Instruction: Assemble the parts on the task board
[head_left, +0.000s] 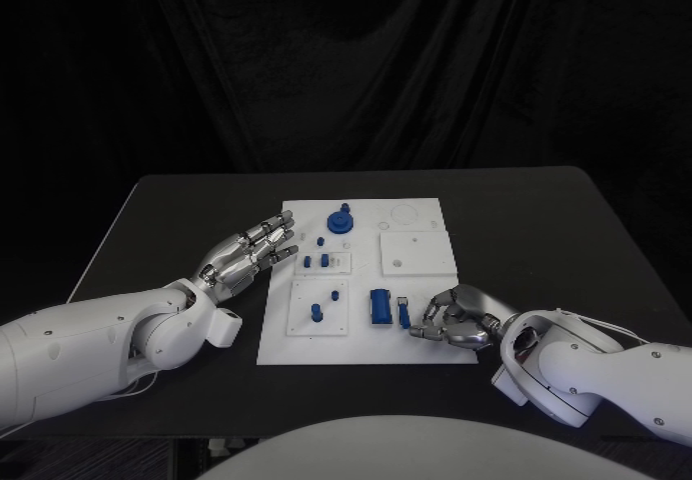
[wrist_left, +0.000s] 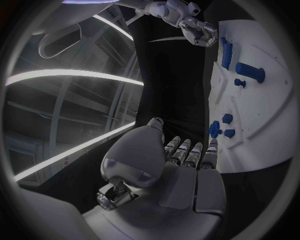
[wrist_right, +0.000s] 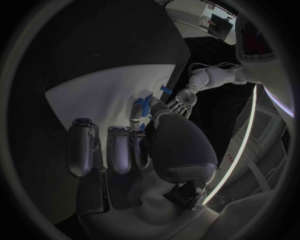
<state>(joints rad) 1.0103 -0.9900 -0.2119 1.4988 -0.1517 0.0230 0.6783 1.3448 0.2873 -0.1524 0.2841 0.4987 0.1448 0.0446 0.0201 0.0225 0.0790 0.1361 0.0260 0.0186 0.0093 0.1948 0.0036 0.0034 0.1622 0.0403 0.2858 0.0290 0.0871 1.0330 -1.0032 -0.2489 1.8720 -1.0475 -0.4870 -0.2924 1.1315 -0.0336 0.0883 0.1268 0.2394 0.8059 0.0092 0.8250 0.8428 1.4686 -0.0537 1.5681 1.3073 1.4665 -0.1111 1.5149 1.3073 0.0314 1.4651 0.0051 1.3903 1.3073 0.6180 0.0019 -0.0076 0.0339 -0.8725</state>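
Start from the black table, where the white task board lies in the middle with blue parts scattered across it. Your left hand hovers flat at the board's left edge, fingers spread and holding nothing. Your right hand sits at the board's near right corner, fingers curled toward a slim blue peg; whether it already pinches that peg you cannot tell from these views. The peg lies just beside the fingertips, on the side toward the board's middle, its long axis running away from you. Next to it, further in, lies the thicker blue cylinder, parallel. The right hand is clearly the nearer one, so it looks the one to pick up the peg.
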